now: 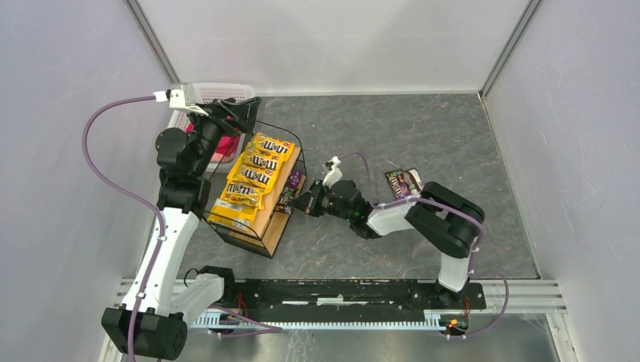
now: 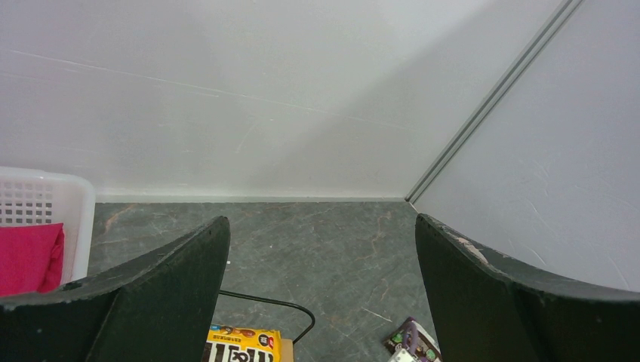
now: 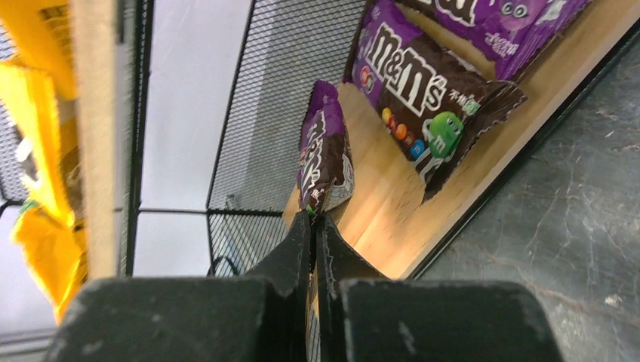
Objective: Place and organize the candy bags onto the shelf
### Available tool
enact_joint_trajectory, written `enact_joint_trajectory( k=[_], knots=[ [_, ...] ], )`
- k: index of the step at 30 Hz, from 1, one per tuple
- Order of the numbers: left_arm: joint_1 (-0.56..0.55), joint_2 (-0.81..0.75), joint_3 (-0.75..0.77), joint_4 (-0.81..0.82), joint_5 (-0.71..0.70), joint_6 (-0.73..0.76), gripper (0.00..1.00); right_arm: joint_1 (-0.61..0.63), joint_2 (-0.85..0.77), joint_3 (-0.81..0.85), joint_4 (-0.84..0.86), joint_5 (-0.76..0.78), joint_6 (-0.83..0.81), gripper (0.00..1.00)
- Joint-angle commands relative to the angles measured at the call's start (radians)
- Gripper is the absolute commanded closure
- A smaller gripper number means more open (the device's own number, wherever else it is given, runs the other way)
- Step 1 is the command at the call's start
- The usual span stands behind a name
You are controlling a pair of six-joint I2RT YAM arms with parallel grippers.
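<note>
The black wire shelf (image 1: 281, 232) with wooden tiers stands left of centre. Several yellow candy bags (image 1: 253, 175) lie in a row on its top tier. My right gripper (image 1: 303, 204) is shut on the edge of a purple-brown candy bag (image 3: 324, 151) and holds it upright inside the lower tier (image 3: 389, 204), beside a flat purple bag (image 3: 426, 94) lying there. Another purple bag (image 1: 402, 182) lies on the table right of the shelf, also low in the left wrist view (image 2: 411, 343). My left gripper (image 1: 243, 113) is open and empty, raised above the shelf's far end.
A white perforated basket (image 1: 219, 92) holding a pink cloth (image 2: 29, 256) stands behind the shelf at the far left. Grey walls close the table at the back and both sides. A purple cable runs along each arm.
</note>
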Motion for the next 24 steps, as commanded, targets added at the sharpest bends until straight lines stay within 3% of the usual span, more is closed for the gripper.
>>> enact_joint_trajectory(
  k=[1,11,24],
  knots=[
    [-0.003,-0.009,0.003,0.037,0.001,-0.008,0.02,0.026,0.054,0.075,0.050,0.115,0.030,1.00],
    [0.016,0.015,0.011,0.046,0.043,-0.042,0.03,0.047,0.083,0.051,0.030,0.229,0.043,1.00],
    [0.025,0.032,0.008,0.052,0.054,-0.052,0.03,0.063,0.113,0.058,0.014,0.223,0.038,0.99]
  ],
)
